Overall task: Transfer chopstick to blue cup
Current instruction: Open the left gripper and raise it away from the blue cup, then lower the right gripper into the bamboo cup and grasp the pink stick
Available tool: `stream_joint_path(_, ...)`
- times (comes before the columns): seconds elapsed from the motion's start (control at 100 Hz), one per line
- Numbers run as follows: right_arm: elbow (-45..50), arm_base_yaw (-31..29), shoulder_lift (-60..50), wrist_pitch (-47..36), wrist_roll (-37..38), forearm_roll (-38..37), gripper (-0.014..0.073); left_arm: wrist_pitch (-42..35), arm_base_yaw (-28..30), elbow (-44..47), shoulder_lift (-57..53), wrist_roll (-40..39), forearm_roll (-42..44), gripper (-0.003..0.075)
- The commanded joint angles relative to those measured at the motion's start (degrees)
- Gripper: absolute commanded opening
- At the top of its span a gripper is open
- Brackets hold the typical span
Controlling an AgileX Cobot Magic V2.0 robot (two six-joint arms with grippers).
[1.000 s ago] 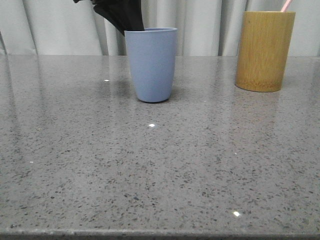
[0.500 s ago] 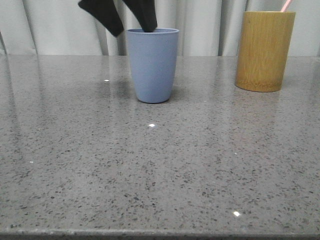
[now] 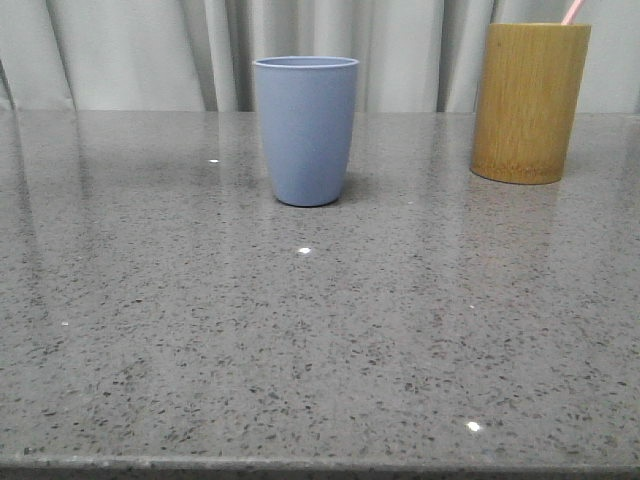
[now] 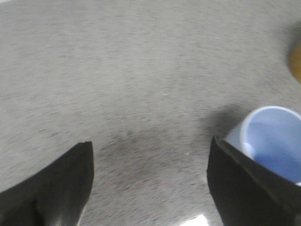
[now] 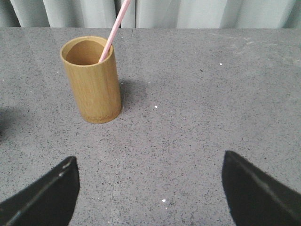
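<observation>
- Grey speckled table (image 3: 320,340), blue cup (image 3: 305,130) upright, empty.
- chopstick (image 5: 114,29) leaning in bamboo cup (image 5: 92,80).
- my left gripper (image 4: 150,183) and right gripper (image 5: 150,188) both spread wide, holding nothing.

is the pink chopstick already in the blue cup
No, the chopstick stands slanted in the bamboo cup, and the blue cup looks empty inside.

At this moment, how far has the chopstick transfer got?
Nothing is done yet: the chopstick stands in the bamboo cup, and the blue cup looks empty. Nothing is in hand; the left hand by the blue cup and the right hand facing the bamboo cup are both open. Grasping, carrying and dropping remain.
</observation>
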Motion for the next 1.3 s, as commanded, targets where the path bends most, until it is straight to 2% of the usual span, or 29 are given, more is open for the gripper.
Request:
stream_joint_path(0.0, -1.67, -0.34, 0.64, -4.50, 0.00, 0.02, 0.0615, -2.51, 2.44, 1.20, -5.17, -0.58, -0.64, 0.0495)
stream_joint_path(0.18, -1.09, -0.34, 0.64, -4.76, 0.00, 0.02, 0.0615, -7.24, 6.79, 14.28, -12.73, 0.29, -0.62, 0.0495)
stream_joint_path(0.38, -0.71, -0.34, 0.64, -4.80, 0.00, 0.02, 0.0615, -15.07, 10.71, 33.14, -23.66, 0.29, -0.51, 0.0494)
stream_joint_path(0.53, -0.71, -0.34, 0.64, -4.87, 0.00, 0.02, 0.0615, -19.03, 12.12, 45.70, -32.59, 0.29, -0.51, 0.0494)
stream_joint_path(0.68, -0.71, -0.34, 0.64, -4.87, 0.00, 0.02, 0.0615, -20.70, 12.37, 54.51, -40.02, 0.29, -0.51, 0.0494)
stream_joint_path(0.84, -0.71, -0.34, 0.70, -6.23, 0.00, 1.10, 0.0615, -20.92, 12.37, 58.43, -45.24, 0.29, -0.51, 0.0494)
stream_joint_path(0.93, -0.71, -0.34, 1.18, -9.67, 0.00, 3.10, 0.0615, -20.92, 12.37, 58.84, -46.09, 0.29, -0.51, 0.0494)
stream_joint_path(1.29, -0.71, -0.23, 13.20, -35.20, 0.00, 5.94, 0.0615, -20.92, 12.37, 58.84, -45.89, 0.29, -1.13, 0.0494)
